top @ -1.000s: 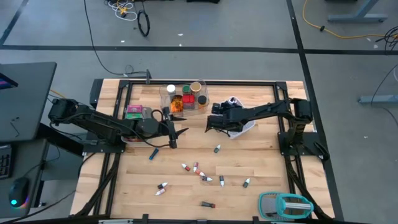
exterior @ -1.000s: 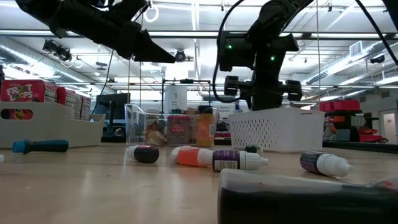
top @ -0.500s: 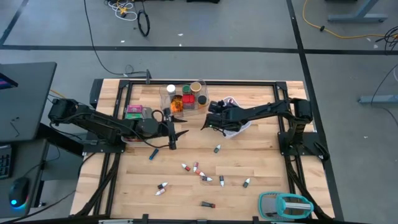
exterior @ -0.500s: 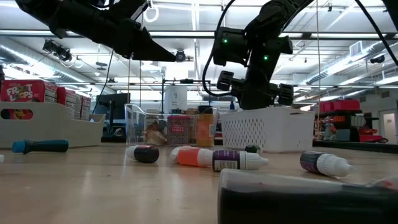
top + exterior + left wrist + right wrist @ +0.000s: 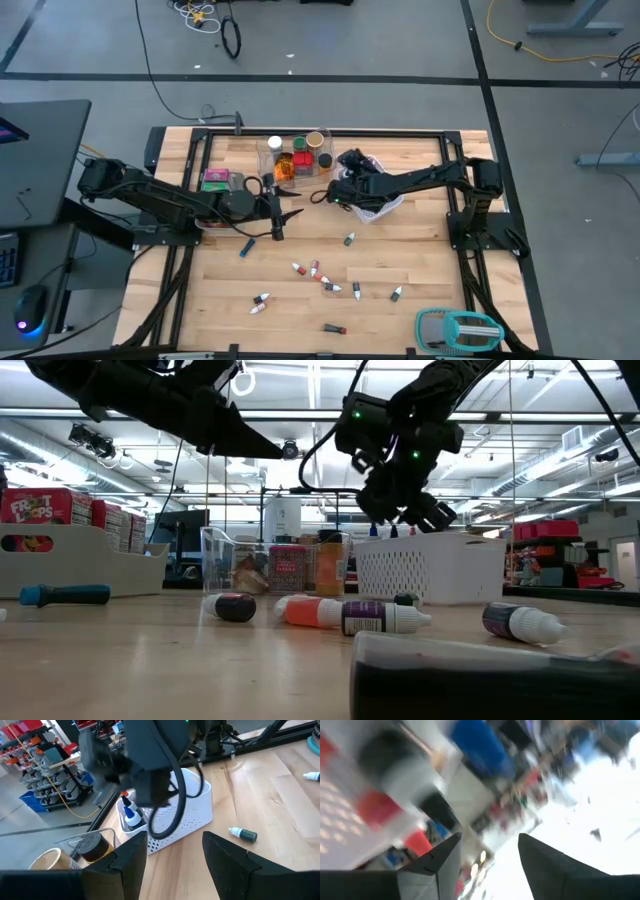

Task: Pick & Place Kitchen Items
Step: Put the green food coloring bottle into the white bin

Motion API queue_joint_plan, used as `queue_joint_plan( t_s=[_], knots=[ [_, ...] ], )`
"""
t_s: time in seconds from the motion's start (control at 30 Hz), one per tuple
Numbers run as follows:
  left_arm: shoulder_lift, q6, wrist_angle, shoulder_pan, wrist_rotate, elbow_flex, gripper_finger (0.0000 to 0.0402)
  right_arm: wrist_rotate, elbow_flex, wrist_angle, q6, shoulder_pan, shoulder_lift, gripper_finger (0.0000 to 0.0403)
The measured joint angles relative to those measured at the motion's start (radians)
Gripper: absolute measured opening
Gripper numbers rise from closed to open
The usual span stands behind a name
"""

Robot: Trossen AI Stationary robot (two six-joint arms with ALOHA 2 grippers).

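Several tiny vials [image 5: 330, 287] lie loose on the wooden table, with a blue bottle [image 5: 247, 247] on its side near the left. Short jars [image 5: 300, 158] stand in the clear tray [image 5: 268, 160] at the far edge. More vials [image 5: 131, 815] stand in the white mesh basket [image 5: 187, 815]. My right gripper [image 5: 325, 195] hovers open and tilted above the basket's left end, between basket and tray, nothing between its fingers [image 5: 490, 845]. My left gripper [image 5: 288, 213] hangs open above the table, left of the basket, pointing toward it, also empty [image 5: 175, 845].
A grey bin [image 5: 215, 180] with pink and green boxes sits at the far left under my left arm. A teal-and-grey gadget [image 5: 458, 328] lies at the near right corner. One white-capped vial [image 5: 243, 834] lies just near of the basket. Bare wood stretches between the loose vials.
My right gripper has rolled strongly about its own axis and tipped, from pointing down over the basket to a slanted pose, drifting slightly toward the table's left and the clear tray. The basket has shifted slightly left; the loose vials and my left gripper have kept still.
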Motion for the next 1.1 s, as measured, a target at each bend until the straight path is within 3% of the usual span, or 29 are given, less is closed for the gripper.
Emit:
queue_joint_plan(
  t_s=[0.13, 0.2, 0.27, 0.47, 0.63, 0.83, 0.97, 1.1],
  knots=[
    [0.0, -0.017, 0.0, 0.0, 0.0, 0.0, 0.0201, 0.205, 0.0, -0.037, 0.067, 0.012, -0.001, 0.0202],
    [0.0, -0.019, 0.0, 0.0, 0.0, 0.0, 0.0201, 0.247, 0.0, -0.056, 0.107, 0.02, -0.006, 0.0202],
    [0.0, -0.021, 0.0, 0.0, 0.01, 0.0, 0.0201, 0.243, 0.0, -0.056, 0.177, 0.03, -0.011, 0.0202],
    [0.0, -0.082, 0.001, 0.0, 0.104, 0.0, 0.0201, 0.069, 0.0, -0.096, 0.427, 0.082, -0.052, 0.0197],
    [0.0, -0.148, 0.008, 0.0, 0.159, 0.0, 0.0201, -0.164, 0.0, -0.13, 0.696, 0.148, -0.128, 0.0186],
    [0.0, -0.254, 0.011, 0.0, 0.161, 0.0, 0.0201, -0.673, 0.0, -0.135, 1.055, 0.206, -0.23, 0.0166],
    [0.0, -0.313, 0.011, 0.0, 0.162, 0.0, 0.0201, -0.995, 0.0, -0.132, 1.12, 0.222, -0.256, 0.0156],
    [0.0, -0.347, 0.015, 0.0, 0.161, 0.0, 0.0201, -1.199, 0.0, -0.131, 1.129, 0.238, -0.254, 0.0153]
  ],
)
